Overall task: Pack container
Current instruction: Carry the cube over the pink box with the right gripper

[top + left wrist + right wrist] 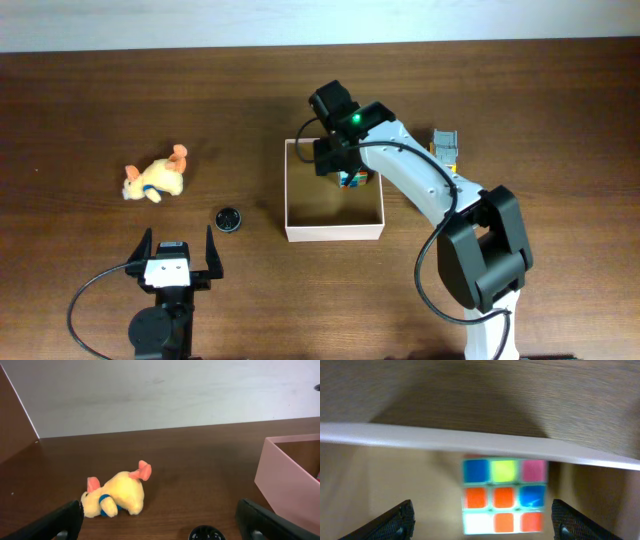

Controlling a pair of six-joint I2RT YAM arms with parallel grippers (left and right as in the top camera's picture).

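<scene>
Container [334, 233] mid-table. Puzzle cube [352, 180] inside it, toward the back wall, right gripper [336, 160] above. Plush toy [155, 178] well left of container. Small disc [229, 219] between them, nearer the front. Left gripper [178, 240] in front of both. Small toy truck right of container.

The right arm [420, 178] is built of smooth white shell links joined by bulky black joint housings. A thin black cable [419, 270] loops beside it, and a small green light [353, 121] glows near the wrist. The left arm [160, 325] shows a round black joint, a white block [168, 266] behind the left pincer [178, 238], and a second black cable [73, 315]. The left pincer and the right pincer [345, 172] both have matte black fingers [62, 521].
</scene>
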